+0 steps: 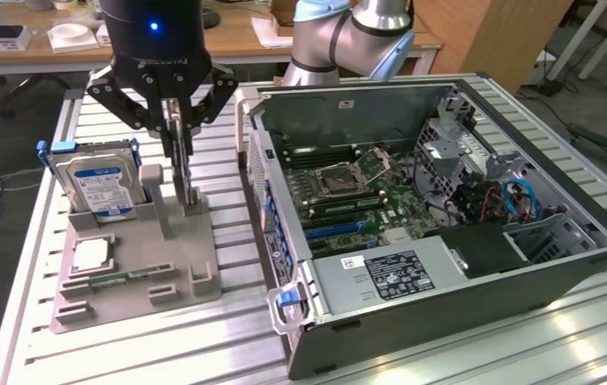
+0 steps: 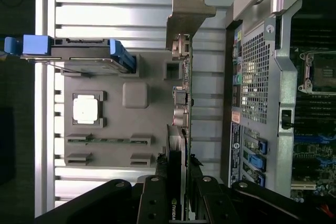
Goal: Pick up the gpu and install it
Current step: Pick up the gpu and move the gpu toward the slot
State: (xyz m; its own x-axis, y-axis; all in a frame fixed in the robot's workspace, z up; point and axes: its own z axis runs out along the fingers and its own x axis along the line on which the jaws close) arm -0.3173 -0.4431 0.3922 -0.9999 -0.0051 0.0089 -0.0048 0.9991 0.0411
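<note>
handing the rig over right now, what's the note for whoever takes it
Gripper: shut on the gpu, a finger on each face of the card.
gpu: upright and edge-on over its slot in the grey parts holder, next to the hard drive. Cannot tell if it has lifted clear.
Done: card grasped.
Left: gpu not yet in the open computer case; nothing seated on the motherboard.
</note>
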